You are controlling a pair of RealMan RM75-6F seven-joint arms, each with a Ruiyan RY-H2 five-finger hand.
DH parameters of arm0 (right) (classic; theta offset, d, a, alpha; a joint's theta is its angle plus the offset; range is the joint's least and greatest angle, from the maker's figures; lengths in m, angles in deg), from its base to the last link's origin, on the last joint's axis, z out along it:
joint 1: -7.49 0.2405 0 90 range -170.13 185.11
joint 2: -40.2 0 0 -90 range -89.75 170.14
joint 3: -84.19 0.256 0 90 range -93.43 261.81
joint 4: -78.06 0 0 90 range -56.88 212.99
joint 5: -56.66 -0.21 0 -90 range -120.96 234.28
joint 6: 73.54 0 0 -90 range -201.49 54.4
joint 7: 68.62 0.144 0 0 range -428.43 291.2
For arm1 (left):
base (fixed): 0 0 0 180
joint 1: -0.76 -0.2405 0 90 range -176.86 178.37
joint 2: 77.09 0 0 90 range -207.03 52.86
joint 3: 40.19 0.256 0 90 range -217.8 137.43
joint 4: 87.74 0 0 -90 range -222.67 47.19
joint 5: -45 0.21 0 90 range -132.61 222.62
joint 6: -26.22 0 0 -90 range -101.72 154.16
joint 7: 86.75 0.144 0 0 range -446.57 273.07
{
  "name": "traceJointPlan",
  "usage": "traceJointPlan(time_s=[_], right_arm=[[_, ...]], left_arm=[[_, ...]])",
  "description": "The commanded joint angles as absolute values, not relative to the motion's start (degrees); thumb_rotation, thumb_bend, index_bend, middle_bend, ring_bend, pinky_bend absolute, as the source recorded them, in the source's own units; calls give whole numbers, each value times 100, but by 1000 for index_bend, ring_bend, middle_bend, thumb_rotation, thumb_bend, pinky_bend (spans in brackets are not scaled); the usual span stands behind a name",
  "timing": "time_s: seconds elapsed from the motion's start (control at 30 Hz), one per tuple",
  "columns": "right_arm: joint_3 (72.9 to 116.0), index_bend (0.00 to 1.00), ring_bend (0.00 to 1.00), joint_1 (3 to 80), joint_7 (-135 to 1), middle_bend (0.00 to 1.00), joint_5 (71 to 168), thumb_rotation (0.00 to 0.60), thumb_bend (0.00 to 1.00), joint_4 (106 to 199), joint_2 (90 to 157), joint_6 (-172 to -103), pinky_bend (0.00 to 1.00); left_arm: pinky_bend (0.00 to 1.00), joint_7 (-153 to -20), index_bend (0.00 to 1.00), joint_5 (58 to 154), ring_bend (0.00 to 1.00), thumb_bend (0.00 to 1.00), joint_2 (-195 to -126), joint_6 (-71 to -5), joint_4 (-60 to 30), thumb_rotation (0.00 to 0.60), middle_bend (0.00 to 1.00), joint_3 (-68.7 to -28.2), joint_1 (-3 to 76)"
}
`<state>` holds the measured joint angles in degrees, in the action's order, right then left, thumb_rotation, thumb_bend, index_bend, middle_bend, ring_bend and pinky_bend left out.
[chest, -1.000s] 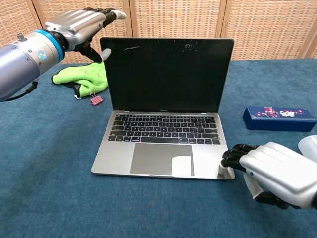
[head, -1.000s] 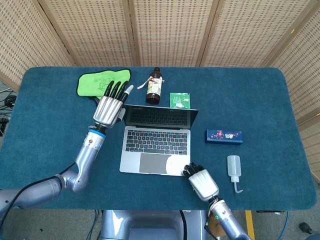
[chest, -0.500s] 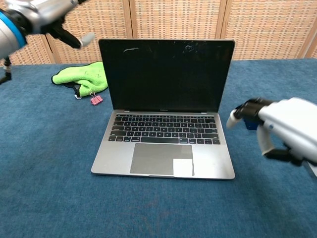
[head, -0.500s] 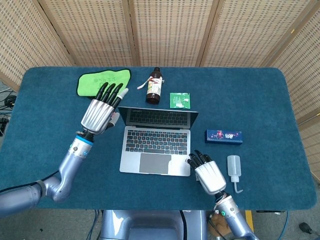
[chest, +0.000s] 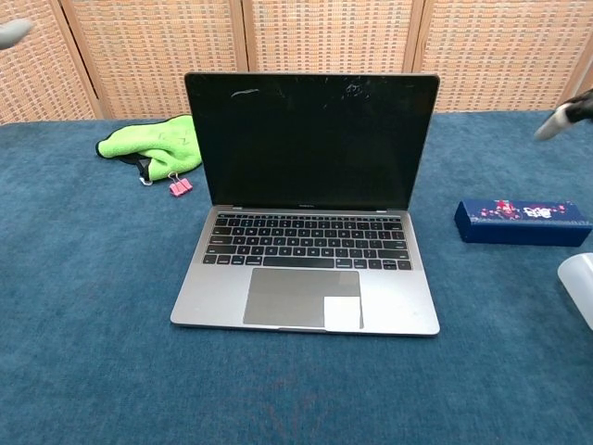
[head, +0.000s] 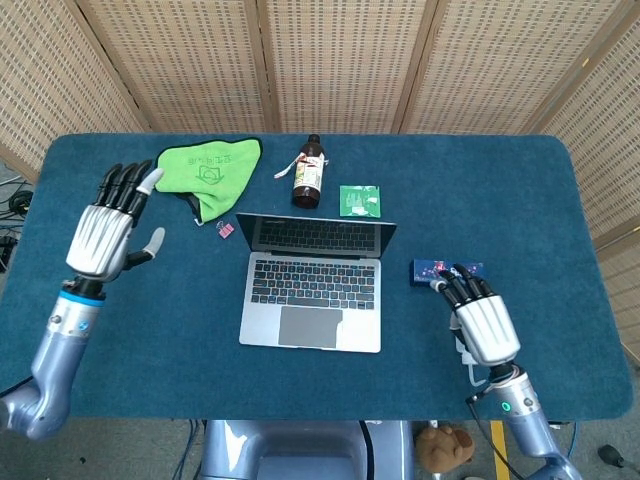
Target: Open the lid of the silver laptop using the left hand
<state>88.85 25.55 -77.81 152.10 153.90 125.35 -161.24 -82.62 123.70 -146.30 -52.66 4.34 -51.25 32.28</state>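
Observation:
The silver laptop [head: 312,283] [chest: 310,213] stands open in the middle of the blue table, its lid upright and the dark screen facing me. My left hand [head: 105,228] hovers well to the left of it, fingers spread and holding nothing. My right hand [head: 478,318] is off to the laptop's right, near the blue box, fingers half-closed and empty. In the chest view only a fingertip of each hand shows at the upper corners.
A green cloth [head: 207,168] [chest: 153,144] and a pink binder clip [head: 224,230] [chest: 179,185] lie left behind the laptop. A brown bottle [head: 308,172] and green packet [head: 359,200] stand behind it. A blue box [head: 440,270] [chest: 522,222] and a white squeeze bottle [chest: 577,283] lie at the right.
My left hand has drawn away from the lid's left edge, far to the left. My right hand has left the laptop's front right corner and moved right. The lid stays upright.

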Motion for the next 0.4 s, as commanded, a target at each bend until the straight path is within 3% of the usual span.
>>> traceJointPlan(time_s=[0.03, 0.1, 0.17, 0.23, 0.3, 0.4], right_arm=[[8954, 261, 113, 2288, -7253, 219, 15233, 600, 917, 14982, 12367, -16649, 320], [8936, 210, 59, 2152, -7164, 170, 15160, 600, 842, 15090, 12295, -16770, 276], [8849, 132, 13, 1881, -7291, 106, 14937, 600, 667, 15685, 12041, -16808, 196], [8753, 56, 0, 1729, -7474, 31, 14881, 600, 322, 16260, 11790, -16820, 110], [8623, 24, 0, 1607, -7559, 3, 14914, 600, 149, 16779, 11546, -16828, 63], [8419, 17, 0, 1443, -7645, 0, 15106, 600, 104, 17378, 11250, -16916, 31]], left_arm=[[0, -8935, 0, 12632, 0, 324, -14366, -5767, 287, 600, 0, -4697, 2530], [0, -8932, 0, 12573, 0, 151, -14333, -5865, 322, 600, 0, -4563, 2311], [0, -8845, 0, 12516, 0, 18, -14310, -6083, 470, 600, 0, -4353, 1948], [0, -8850, 0, 12501, 0, 0, -14333, -6204, 578, 600, 0, -4208, 1710], [0, -8742, 0, 12511, 0, 0, -14417, -6339, 588, 600, 0, -4083, 1498], [0, -8456, 0, 12610, 0, 0, -14602, -6575, 627, 600, 0, -3907, 1213]])
